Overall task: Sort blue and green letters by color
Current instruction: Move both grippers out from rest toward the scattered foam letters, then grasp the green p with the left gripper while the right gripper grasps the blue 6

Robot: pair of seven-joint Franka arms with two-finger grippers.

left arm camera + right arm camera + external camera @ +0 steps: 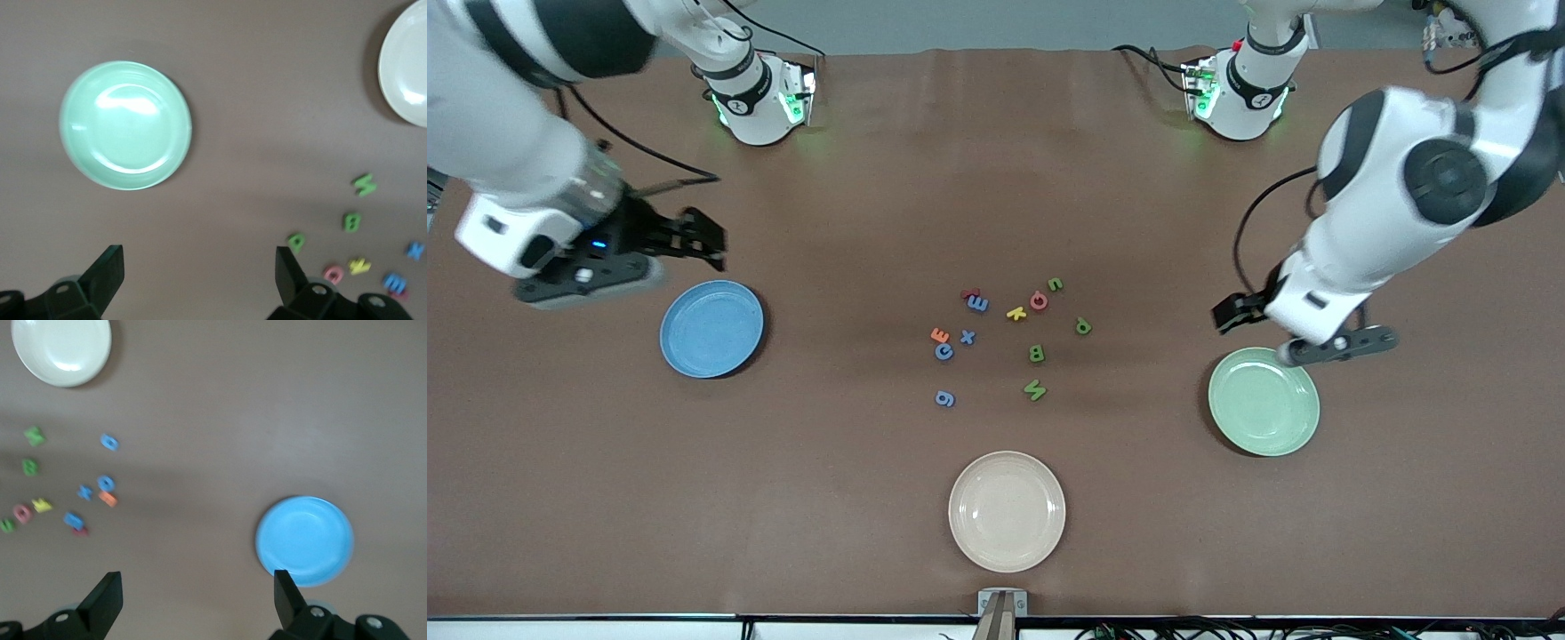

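Four blue letters lie mid-table: E [978, 303], X [967, 337], C [943, 352] and G [944, 399]. Four green letters lie beside them toward the left arm's end: U [1055, 284], P [1083, 326], B [1037, 354] and M [1034, 389]. My right gripper [704, 240] is open and empty, up in the air over the table by the blue plate [711, 329]. My left gripper [1230, 315] is open and empty, over the table by the green plate [1264, 402]. The left wrist view shows M [364, 185], B [351, 221] and P [295, 241]. The right wrist view shows G [109, 442] and C [105, 483].
A cream plate [1007, 510] stands nearest the front camera. Among the letters lie an orange [939, 335], a dark red [969, 292], a yellow [1016, 313] and a pink one [1039, 300]. The three plates hold nothing.
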